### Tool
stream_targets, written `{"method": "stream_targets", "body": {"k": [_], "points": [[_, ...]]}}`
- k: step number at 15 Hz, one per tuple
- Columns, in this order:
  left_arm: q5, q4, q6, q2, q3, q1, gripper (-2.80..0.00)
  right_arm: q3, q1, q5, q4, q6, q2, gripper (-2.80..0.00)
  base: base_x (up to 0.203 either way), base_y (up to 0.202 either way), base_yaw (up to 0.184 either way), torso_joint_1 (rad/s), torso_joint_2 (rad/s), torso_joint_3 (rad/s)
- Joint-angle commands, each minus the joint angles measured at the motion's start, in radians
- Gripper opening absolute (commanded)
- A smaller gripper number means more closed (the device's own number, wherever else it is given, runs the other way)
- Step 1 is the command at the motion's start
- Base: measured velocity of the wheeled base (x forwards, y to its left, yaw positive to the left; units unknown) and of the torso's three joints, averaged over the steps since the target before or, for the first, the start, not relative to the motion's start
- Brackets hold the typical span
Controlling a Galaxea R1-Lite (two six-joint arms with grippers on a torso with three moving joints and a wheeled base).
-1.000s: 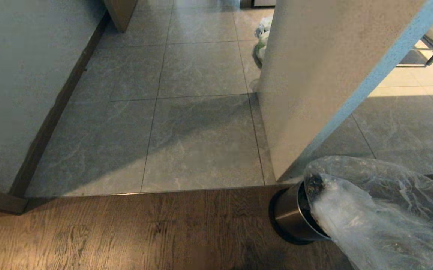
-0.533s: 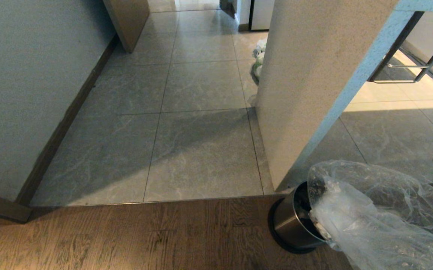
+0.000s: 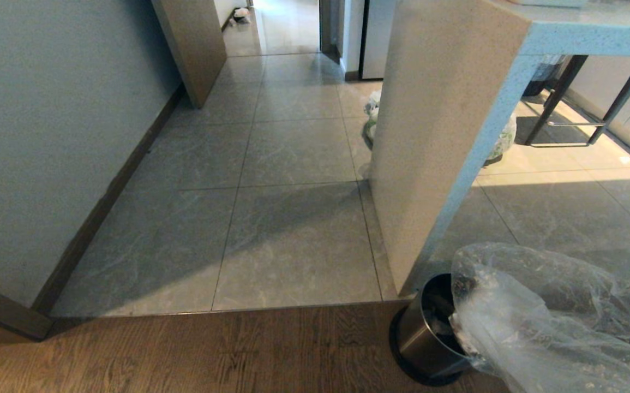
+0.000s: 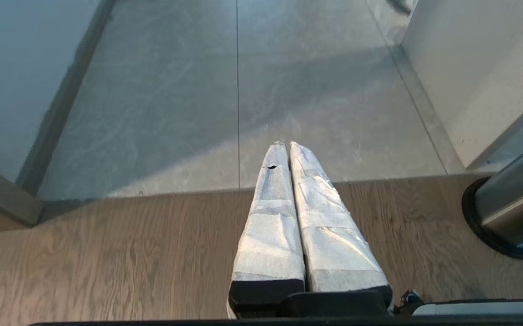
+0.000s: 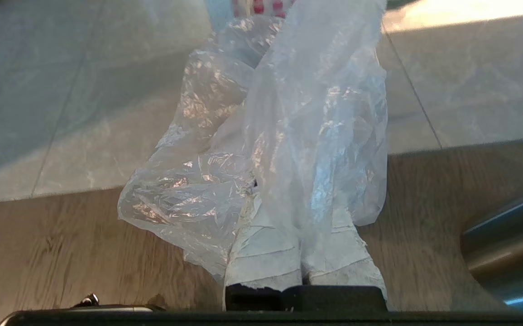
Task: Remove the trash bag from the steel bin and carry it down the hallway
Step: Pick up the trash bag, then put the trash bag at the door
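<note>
1. The trash bag is out of the steel bin, a crinkled clear mass low on the robot's right, above the wooden floor.
2. In the head view its long axis slants from the bin's black rim, which the upper end overlaps, down toward the robot's right side, where the lower end leaves the picture.
3. The right gripper has its two white-wrapped fingers pressed together on the plastic, and the film drapes over them and bunches ahead of the tips.
4. The bin stands upright on its black base at the edge of the wood, just beside the foot of the speckled stone counter panel.
5. The left gripper hangs empty over the wood-and-tile seam, wrapped fingers closed flat against each other, pointing toward the hallway.
6. Down that hallway, grey marbled tiles run off between the white wall and the counter; a white bag with green print sits behind the panel.
7. No readable writing anywhere; a red-and-white pattern shows past the bag in the right wrist view, too cropped to make out.
</note>
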Motion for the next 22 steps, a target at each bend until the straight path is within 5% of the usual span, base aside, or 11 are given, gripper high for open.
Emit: {"method": "stream_targets", "body": {"k": [1, 12, 22], "points": [[0.0, 0.0, 0.0, 0.0, 0.0, 0.0, -2.8, 0.002, 0.0, 0.0, -0.001, 0.0, 0.002, -2.8, 0.0, 0.0, 0.0, 0.002, 0.0, 0.197], [0.0, 0.0, 0.0, 0.0, 0.0, 0.0, -2.8, 0.002, 0.0, 0.0, 0.0, 0.0, 0.002, -2.8, 0.0, 0.0, 0.0, 0.002, 0.0, 0.199], [-0.001, -0.002, 0.005, 0.0, 0.0, 0.0, -2.8, 0.002, 0.0, 0.0, 0.0, 0.0, 0.002, -2.8, 0.0, 0.0, 0.0, 0.0, 0.0, 0.019]]}}
